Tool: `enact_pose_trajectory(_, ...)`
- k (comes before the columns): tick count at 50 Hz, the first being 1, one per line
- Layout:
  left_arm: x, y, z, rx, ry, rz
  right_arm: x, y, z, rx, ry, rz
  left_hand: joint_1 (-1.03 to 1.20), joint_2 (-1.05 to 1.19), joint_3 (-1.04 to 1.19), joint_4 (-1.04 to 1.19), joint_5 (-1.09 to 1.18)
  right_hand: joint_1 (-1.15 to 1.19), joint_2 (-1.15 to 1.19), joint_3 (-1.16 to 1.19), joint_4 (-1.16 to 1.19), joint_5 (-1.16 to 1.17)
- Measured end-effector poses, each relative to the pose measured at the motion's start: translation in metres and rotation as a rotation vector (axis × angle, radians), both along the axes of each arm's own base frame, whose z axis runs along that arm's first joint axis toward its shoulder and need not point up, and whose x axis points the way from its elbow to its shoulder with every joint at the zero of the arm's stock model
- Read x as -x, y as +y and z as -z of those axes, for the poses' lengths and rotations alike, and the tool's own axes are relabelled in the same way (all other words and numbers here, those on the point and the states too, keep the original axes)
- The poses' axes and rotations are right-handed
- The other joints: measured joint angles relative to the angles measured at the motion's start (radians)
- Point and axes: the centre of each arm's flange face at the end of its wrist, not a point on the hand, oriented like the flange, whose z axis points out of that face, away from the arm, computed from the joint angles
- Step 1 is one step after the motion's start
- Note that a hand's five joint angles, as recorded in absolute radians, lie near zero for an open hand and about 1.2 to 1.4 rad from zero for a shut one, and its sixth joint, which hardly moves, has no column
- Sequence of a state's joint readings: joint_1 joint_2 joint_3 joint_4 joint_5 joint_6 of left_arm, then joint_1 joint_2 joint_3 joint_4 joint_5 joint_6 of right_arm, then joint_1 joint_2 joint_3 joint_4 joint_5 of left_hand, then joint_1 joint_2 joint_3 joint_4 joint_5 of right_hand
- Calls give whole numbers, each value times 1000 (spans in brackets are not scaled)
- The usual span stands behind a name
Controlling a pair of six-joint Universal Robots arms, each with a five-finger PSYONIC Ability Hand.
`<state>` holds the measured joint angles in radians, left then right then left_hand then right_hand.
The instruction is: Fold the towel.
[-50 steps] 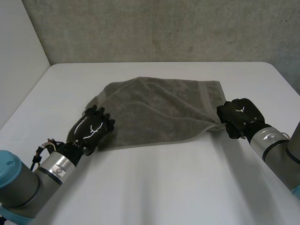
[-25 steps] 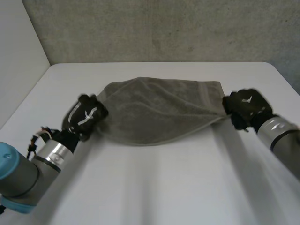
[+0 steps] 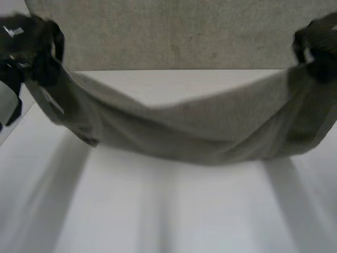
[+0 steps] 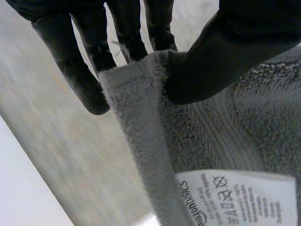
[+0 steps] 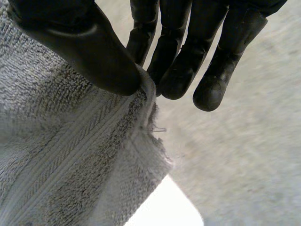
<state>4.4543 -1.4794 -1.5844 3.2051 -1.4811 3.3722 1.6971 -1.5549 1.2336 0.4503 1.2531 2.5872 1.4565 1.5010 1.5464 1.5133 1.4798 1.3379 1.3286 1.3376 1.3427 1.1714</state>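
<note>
The towel point(image 3: 179, 132) hung in the air over the white bench point(image 3: 174, 216), stretched between the two hands and sagging in its middle like a hammock. The left hand point(image 3: 31, 47) held one end high up, and the right hand point(image 3: 316, 42) held the other end at about the same height, far to the other side. Both hands stood in front of the grey wall point(image 3: 174, 31) behind the bench. The lowest part of the towel was a little toward the right hand, and I could not tell whether it touched the bench or hung just above it. In the left wrist view the thumb point(image 4: 225, 56) pressed on a corner of the towel and the fingers point(image 4: 96, 44) came up behind the cloth, so this hand was pinching the corner. One finger stood free beside the edge. A white label point(image 4: 240, 197) with printed washing signs sat on the towel near the thumb. In the right wrist view the other thumb point(image 5: 89, 52) pressed the other corner against the fingers point(image 5: 176, 66), so this hand was also grasping the towel. A woven band ran along the cloth from that corner.
</note>
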Motion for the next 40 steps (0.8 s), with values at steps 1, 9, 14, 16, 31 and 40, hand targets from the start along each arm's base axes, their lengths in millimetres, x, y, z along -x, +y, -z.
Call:
enact_pose_trajectory(1,2,-1,7,-55,-15,0,-4,-2,9,-29,28,-9,0,0,0,0,4,0,0,0,0,0)
enact_pose_trajectory(9,14,-25,59,-338,-139,-24,-27,-23,74,-185,237,-16,0,0,0,0,4,0,0,0,0,0)
enact_pose_trajectory(14,23,-59,74,-360,-215,-42,-40,-48,91,-166,307,2,0,0,1,0,4,0,0,0,0,0)
enact_pose_trajectory(16,27,-73,74,-337,-236,-48,-47,-61,90,-114,303,9,0,0,1,0,4,0,0,0,0,0)
enact_pose_trajectory(31,52,-138,-82,428,220,-87,-72,-111,-43,845,-70,146,1,0,2,0,4,0,0,0,0,0)
enact_pose_trajectory(40,52,-139,-48,369,223,-66,-71,-108,-6,657,14,81,1,0,2,0,4,0,0,0,0,0)
